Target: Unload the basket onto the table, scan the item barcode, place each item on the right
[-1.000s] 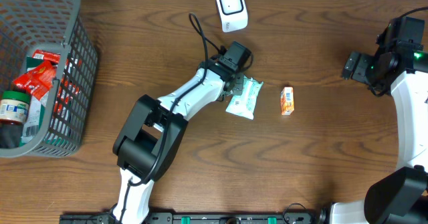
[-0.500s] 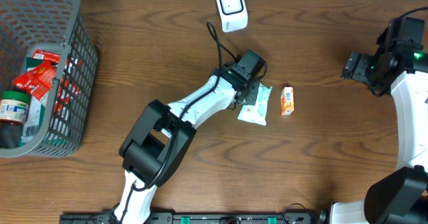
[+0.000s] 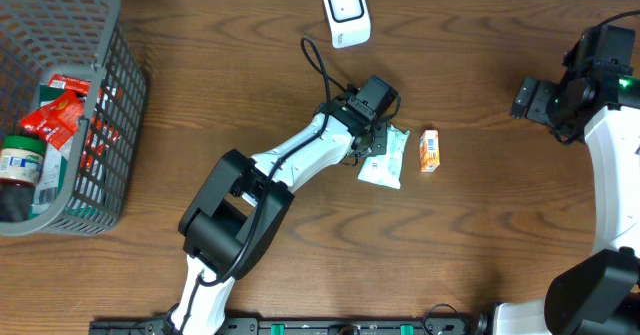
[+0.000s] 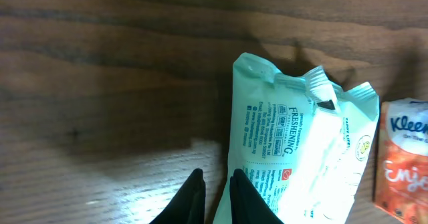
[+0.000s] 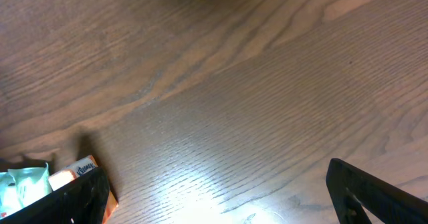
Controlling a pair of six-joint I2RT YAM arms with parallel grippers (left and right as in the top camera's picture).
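Observation:
A mint-green wipes packet point(image 3: 386, 159) lies flat on the wooden table, its printed back facing up point(image 4: 294, 144). My left gripper point(image 3: 372, 138) is at the packet's left edge, and its black fingers point(image 4: 215, 178) are shut on that thin edge. A white barcode scanner point(image 3: 345, 13) stands at the table's far edge, well above the packet. My right gripper point(image 3: 538, 99) hovers at the far right, wide open point(image 5: 214, 177) with bare wood between its fingers.
A small orange Kleenex tissue pack point(image 3: 430, 150) lies just right of the wipes packet and also shows in the left wrist view point(image 4: 404, 160). A grey plastic basket point(image 3: 112, 105) holding several groceries stands at the left edge.
My left gripper slid to the right with the wipes packet, bringing it close to the orange tissue pack. It has barely moved in the last half second. The right arm stayed still.

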